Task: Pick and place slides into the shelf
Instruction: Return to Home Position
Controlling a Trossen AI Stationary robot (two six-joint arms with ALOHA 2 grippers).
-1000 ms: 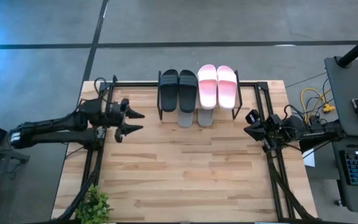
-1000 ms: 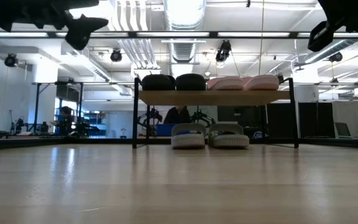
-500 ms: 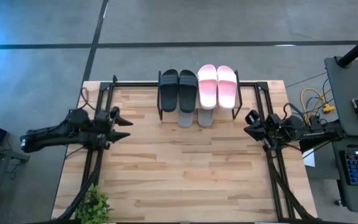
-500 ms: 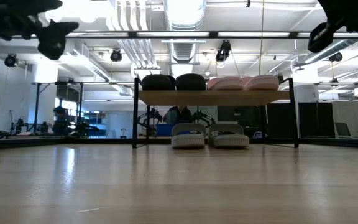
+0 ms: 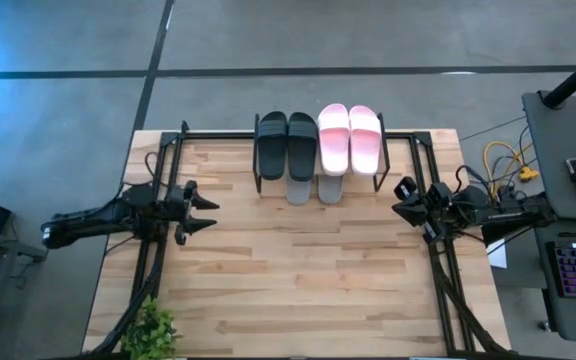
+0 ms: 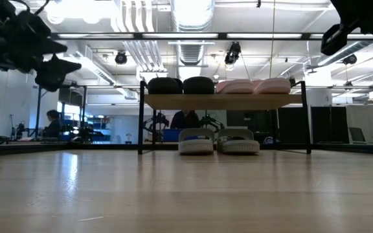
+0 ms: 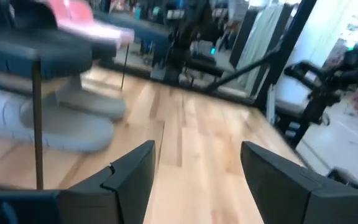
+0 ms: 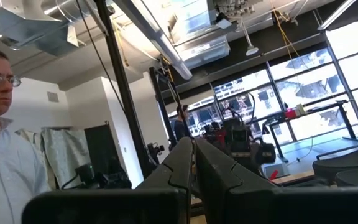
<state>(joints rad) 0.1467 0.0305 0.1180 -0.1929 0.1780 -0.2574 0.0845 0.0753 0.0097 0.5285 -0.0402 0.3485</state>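
Slides (image 5: 288,145) shelved; left gripper (image 5: 206,207) hovers, fingers (image 7: 129,180) apart; right gripper (image 5: 400,207) pinched.

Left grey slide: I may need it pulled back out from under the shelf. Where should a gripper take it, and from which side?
Probably best to take the left grey slide by the end poking out past the shelf, coming in low from the open front of the table. The shelf covers the rest from above, and its legs flank the sides.

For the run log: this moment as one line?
left gripper open | right gripper shut | black slides, pink slides on shelf | grey slides beneath
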